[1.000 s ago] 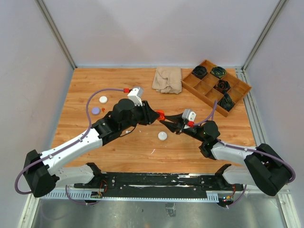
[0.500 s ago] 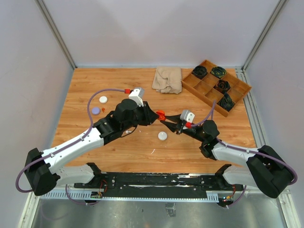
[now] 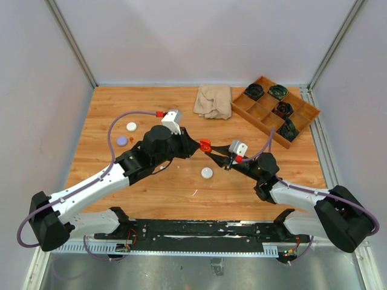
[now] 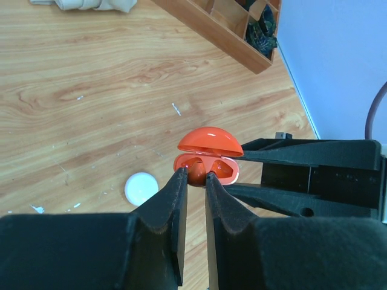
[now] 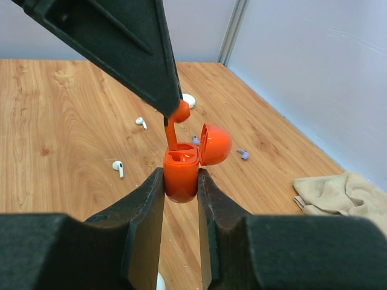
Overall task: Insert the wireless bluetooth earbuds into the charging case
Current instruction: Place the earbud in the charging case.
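My right gripper (image 5: 181, 174) is shut on the body of an orange charging case (image 5: 181, 181), held above the table with its lid (image 5: 215, 144) hinged open. My left gripper (image 4: 195, 175) is shut on an orange earbud (image 5: 178, 116), whose stem reaches down into one slot of the case. From above, the two grippers meet at the case (image 3: 205, 145) in mid-table. Loose earbuds lie on the wood: two white ones (image 5: 118, 168) (image 5: 141, 122) and two pale purple ones (image 5: 243, 154) (image 5: 195, 140).
A white round case (image 3: 207, 173) lies just below the grippers. Another white case (image 3: 131, 127) and a purple one (image 3: 122, 140) sit at the left. A beige cloth (image 3: 213, 100) and a wooden compartment tray (image 3: 262, 121) stand at the back right.
The left gripper's jaws have drawn tighter on the orange earbud. Both arms have barely shifted, and the case stays in the right gripper.
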`<state>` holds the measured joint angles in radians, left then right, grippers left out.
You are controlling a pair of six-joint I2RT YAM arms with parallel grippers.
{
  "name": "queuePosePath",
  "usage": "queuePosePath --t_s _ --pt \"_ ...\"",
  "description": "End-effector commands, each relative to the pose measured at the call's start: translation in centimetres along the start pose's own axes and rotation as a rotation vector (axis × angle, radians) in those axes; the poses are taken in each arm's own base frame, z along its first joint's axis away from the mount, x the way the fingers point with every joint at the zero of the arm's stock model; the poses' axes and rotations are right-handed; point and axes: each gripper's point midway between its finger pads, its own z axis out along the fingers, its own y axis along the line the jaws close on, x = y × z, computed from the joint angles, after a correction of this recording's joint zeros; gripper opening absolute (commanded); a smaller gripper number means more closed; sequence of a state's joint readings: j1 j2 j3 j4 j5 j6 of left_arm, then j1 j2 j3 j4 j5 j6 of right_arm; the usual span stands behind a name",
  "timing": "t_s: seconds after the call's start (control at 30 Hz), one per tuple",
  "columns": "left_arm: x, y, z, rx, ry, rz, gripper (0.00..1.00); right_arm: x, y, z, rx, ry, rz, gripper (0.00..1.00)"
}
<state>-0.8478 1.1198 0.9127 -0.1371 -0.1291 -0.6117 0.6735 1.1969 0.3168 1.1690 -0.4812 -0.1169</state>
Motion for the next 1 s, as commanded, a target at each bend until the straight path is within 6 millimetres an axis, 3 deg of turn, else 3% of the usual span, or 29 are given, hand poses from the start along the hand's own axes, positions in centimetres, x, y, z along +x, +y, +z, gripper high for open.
queuePosePath --t_s 0.0,0.33,0.97 --pt "-2.4 -1.2 -1.5 0.046 -0.086 0.063 0.13 -1.4 -0.7 0.4 0.030 -0.053 -0.012 0.01" --pt "-3.7 -2.8 -3.6 0.154 -0.151 0.168 0.12 -1.9 -0.3 0.5 0.010 -0.085 0.025 0.01" --pt "-1.7 -3.8 -2.9 0.258 -0.079 0.338 0.12 -3.6 0.8 0.4 -0.060 -0.139 0.055 0.01"
